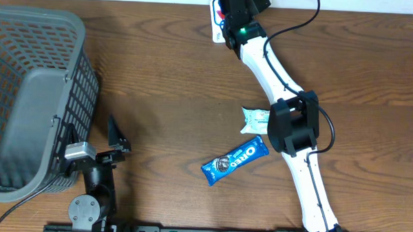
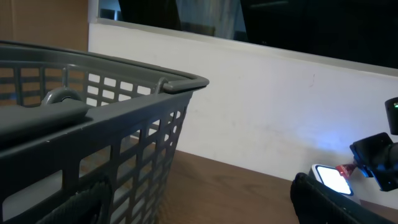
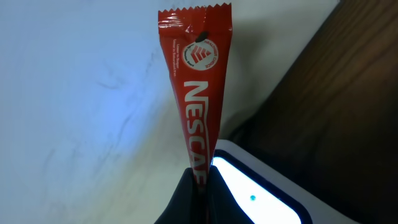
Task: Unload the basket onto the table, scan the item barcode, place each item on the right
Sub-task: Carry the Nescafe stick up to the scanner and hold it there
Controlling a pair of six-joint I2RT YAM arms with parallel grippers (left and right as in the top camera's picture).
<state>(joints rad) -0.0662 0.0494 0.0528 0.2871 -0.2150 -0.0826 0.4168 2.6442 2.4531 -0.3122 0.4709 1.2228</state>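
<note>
R claw (image 3: 200, 186) grips Nescafe sachet (image 3: 196, 93) by lit scanner (image 3: 261, 193); L claw (image 1: 89, 136) wide beside basket (image 1: 30, 27).

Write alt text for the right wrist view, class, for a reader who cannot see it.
A red Nescafe sachet stands upright, pinched at its lower end by the shut right claw. At the lower right glows the white face of a scanner, with a pale wall on the left and a brown table on the right.
</note>
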